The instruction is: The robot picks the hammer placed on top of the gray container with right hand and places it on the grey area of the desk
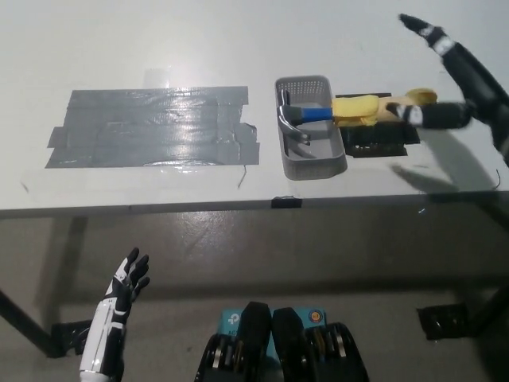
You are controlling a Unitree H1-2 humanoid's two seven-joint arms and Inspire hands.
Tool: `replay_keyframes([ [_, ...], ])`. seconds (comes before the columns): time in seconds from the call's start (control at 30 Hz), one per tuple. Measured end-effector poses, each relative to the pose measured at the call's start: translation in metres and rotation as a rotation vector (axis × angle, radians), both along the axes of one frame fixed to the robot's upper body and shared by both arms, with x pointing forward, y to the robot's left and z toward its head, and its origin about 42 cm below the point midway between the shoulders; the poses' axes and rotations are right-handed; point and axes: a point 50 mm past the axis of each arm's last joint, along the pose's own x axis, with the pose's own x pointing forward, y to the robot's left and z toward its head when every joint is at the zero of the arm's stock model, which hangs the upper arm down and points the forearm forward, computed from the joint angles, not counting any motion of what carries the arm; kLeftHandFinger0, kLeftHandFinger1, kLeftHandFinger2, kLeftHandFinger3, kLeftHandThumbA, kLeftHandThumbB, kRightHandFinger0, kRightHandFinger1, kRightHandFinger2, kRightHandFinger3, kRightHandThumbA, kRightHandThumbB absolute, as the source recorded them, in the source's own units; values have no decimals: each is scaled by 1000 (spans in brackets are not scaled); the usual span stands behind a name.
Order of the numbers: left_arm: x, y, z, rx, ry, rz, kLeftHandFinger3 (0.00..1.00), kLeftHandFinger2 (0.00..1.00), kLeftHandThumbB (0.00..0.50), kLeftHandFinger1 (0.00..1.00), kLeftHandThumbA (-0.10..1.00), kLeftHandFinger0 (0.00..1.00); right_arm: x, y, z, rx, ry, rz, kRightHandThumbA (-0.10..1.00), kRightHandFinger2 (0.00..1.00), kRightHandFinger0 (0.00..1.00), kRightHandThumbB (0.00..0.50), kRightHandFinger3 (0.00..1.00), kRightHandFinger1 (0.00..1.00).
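The hammer (334, 111) lies across the gray container (310, 163), its steel head (291, 121) inside the basket and its blue-and-yellow handle (362, 109) reaching right over the rim. My black right hand (457, 76) hovers open above the table at the far right, fingers spread, one fingertip near the handle's end; it holds nothing. The grey taped area (151, 127) covers the desk's left part. My white left hand (127, 278) rests open at the lower left, below the table edge.
A black pad (382, 142) lies under the hammer handle, right of the container. The white desk's front edge (238, 207) runs across the middle of the picture, with a small black clip (286, 202) on it. Floor shows below.
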Motion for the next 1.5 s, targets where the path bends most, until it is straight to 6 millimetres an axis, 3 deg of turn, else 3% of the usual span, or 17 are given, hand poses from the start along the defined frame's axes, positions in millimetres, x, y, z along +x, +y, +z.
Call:
replay_keyframes([
  [0.13,0,0,0,0,1,0,1000,1000,70,1000,1000,1000,37,12,6,-130,130,-16,848,1000,1000,409,1000,1000],
  [0.23,0,0,0,0,2,0,1000,1000,66,1000,1000,1000,58,18,5,-223,225,-39,850,1000,1000,431,1000,1000],
  [0.4,0,0,0,1,1,-1,1000,1000,83,1000,1000,1000,83,34,9,-351,348,-68,919,1000,1000,425,1000,1000],
  [0.53,1,0,1,2,-2,-5,1000,1000,77,1000,1000,1000,95,49,19,-445,416,-83,957,1000,1000,378,1000,1000],
  [0.6,3,0,2,4,-7,-12,1000,1000,92,1000,1000,1000,98,54,24,-477,437,-86,989,1000,1000,374,1000,1000],
  [0.63,3,1,3,9,-11,-16,1000,1000,87,1000,1000,1000,100,58,28,-499,442,-83,990,1000,1000,347,1000,1000],
  [0.7,4,3,4,16,-13,-22,1000,1000,85,1000,1000,1000,101,59,30,-515,452,-70,1000,1000,1000,352,1000,1000],
  [0.83,4,3,5,19,-13,-32,1000,1000,74,1000,1000,1000,101,57,23,-537,484,-51,1000,1000,1000,318,1000,1000],
  [0.87,4,3,5,19,-12,-33,1000,1000,71,1000,1000,1000,101,56,22,-542,490,-46,1000,1000,1000,344,1000,1000],
  [0.93,4,3,5,19,-10,-36,1000,1000,71,1000,1000,1000,101,54,19,-553,502,-43,1000,1000,1000,342,1000,1000],
  [1.07,6,3,6,20,-8,-40,1000,1000,75,1000,1000,1000,102,49,12,-570,539,-54,1000,1000,1000,319,1000,1000],
  [1.17,7,2,8,21,-12,-42,1000,1000,68,1000,1000,1000,101,50,9,-576,560,-46,1000,1000,1000,273,1000,1000],
  [1.27,10,2,10,22,-17,-44,1000,1000,62,1000,1000,1000,101,55,8,-584,574,-21,1000,1000,1000,265,1000,1000],
  [1.43,12,2,11,22,-19,-45,1000,1000,81,1000,1000,1000,101,62,6,-588,592,-6,1000,1000,1000,347,1000,1000],
  [1.5,12,2,11,23,-19,-45,1000,1000,81,1000,1000,1000,101,66,4,-587,601,-9,1000,1000,1000,345,1000,1000],
])
